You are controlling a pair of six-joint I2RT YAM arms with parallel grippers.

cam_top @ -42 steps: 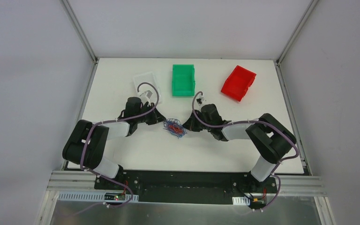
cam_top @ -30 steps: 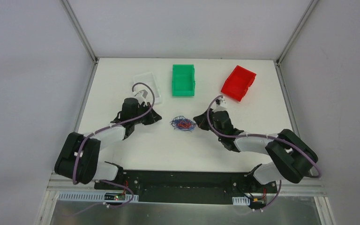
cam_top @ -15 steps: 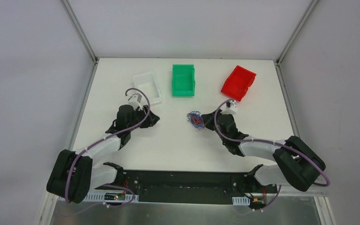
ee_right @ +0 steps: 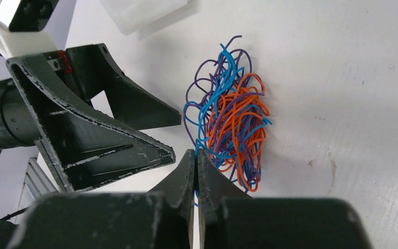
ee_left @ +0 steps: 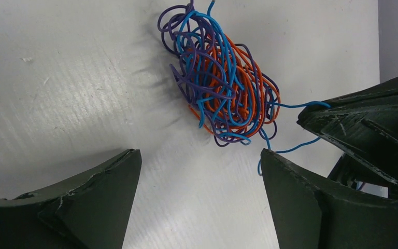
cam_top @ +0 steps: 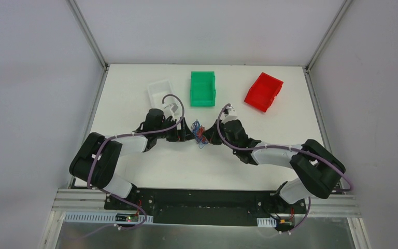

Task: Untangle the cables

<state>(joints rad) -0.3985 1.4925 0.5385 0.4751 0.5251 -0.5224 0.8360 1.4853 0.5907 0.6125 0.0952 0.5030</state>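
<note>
The cables (cam_top: 200,133) are a palm-sized knot of thin blue, orange and purple wires on the white table, between my two grippers. In the left wrist view the cables (ee_left: 220,83) lie just ahead of my left gripper (ee_left: 199,161), which is open with bare table between its fingers. A blue strand runs from the knot to the tip of my right gripper (ee_left: 311,106). In the right wrist view my right gripper (ee_right: 195,154) is shut on that blue strand at the near edge of the cables (ee_right: 233,124). My left gripper (ee_right: 177,137) faces it closely from the left.
At the back of the table stand a white bin (cam_top: 161,93), a green bin (cam_top: 202,89) and a red bin (cam_top: 263,92). The white bin (ee_right: 140,13) shows at the top of the right wrist view. Both arms meet mid-table.
My right gripper has drawn the knot back to the left, toward the table's middle. My left gripper has swung right up to the knot and has opened.
</note>
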